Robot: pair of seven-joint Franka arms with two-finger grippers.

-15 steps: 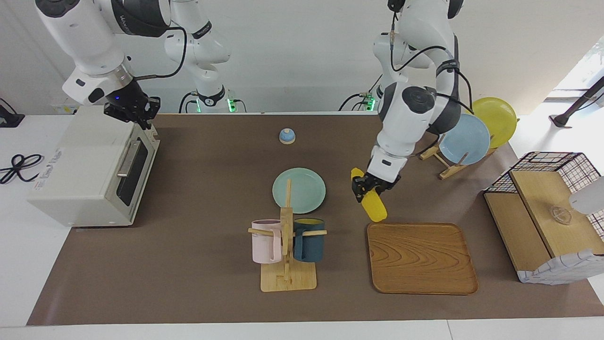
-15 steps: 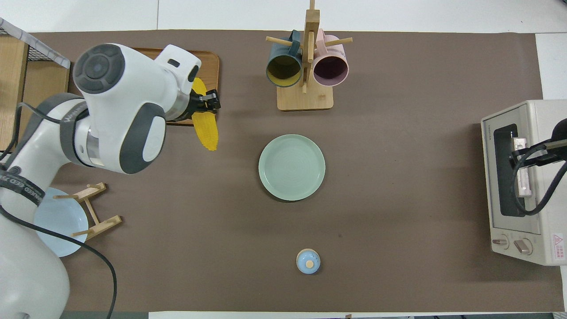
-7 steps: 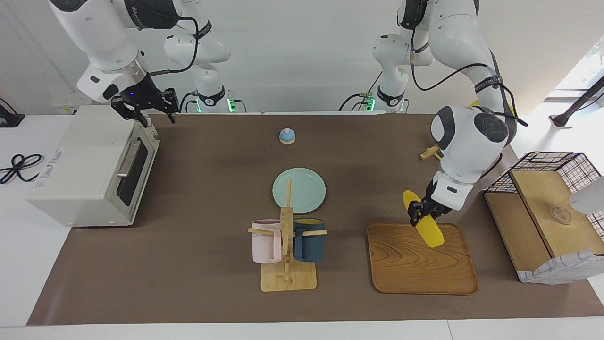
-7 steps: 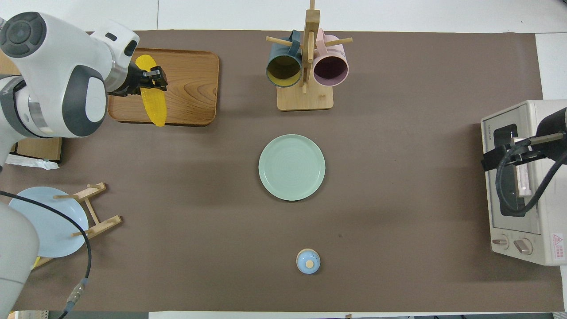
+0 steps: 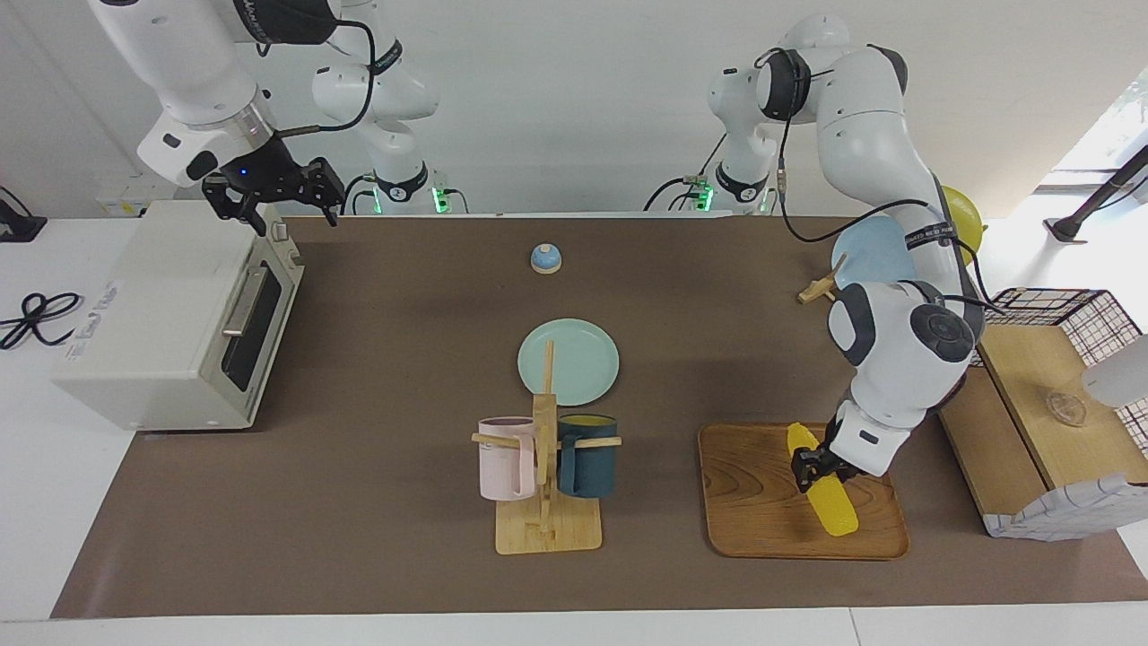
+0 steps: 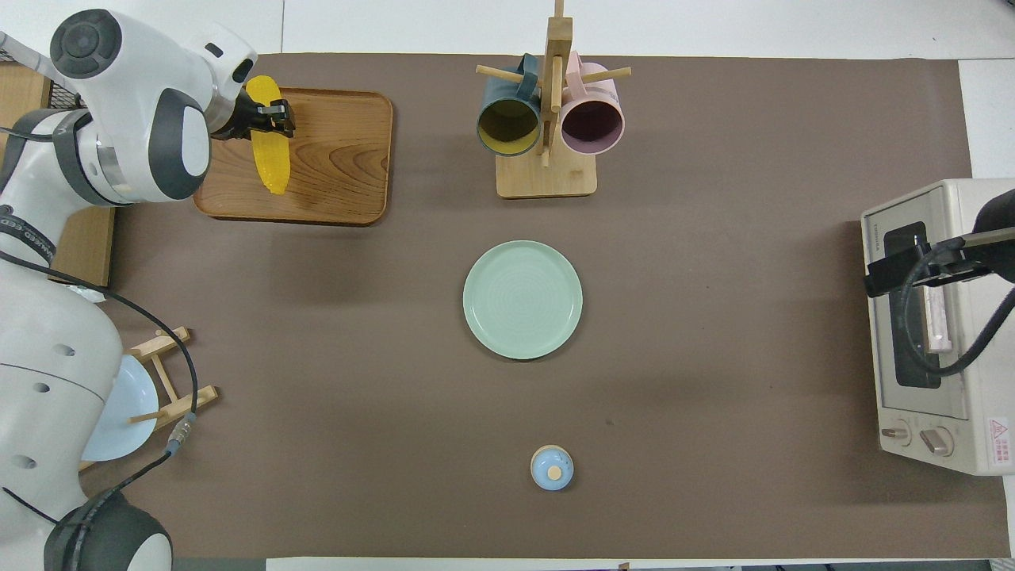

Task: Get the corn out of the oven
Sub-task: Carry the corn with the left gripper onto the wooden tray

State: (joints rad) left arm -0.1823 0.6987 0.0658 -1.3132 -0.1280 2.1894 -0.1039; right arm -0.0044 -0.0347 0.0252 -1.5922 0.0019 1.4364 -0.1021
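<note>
Corn [image 5: 823, 483] lay in the left claw [image 5: 812, 471], closed a little off its middle, low over the wooden tray [image 5: 753, 502]; whether it touched the wood could not be told. In the facing view its long axis ran from 11 to 5 o'clock. The right claw [image 5: 273, 193] waited spread open above the oven [image 5: 152, 314], door shut

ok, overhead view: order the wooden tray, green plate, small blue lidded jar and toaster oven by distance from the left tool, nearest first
1. Brown wooden tray: directly under the left tool, which grips the yellow corn cob.
2. Round pale green plate: mid-table.
3. Small blue lidded jar: nearer to the robots than the plate.
4. Off-white toaster oven: at the right arm's end of the table.
</note>
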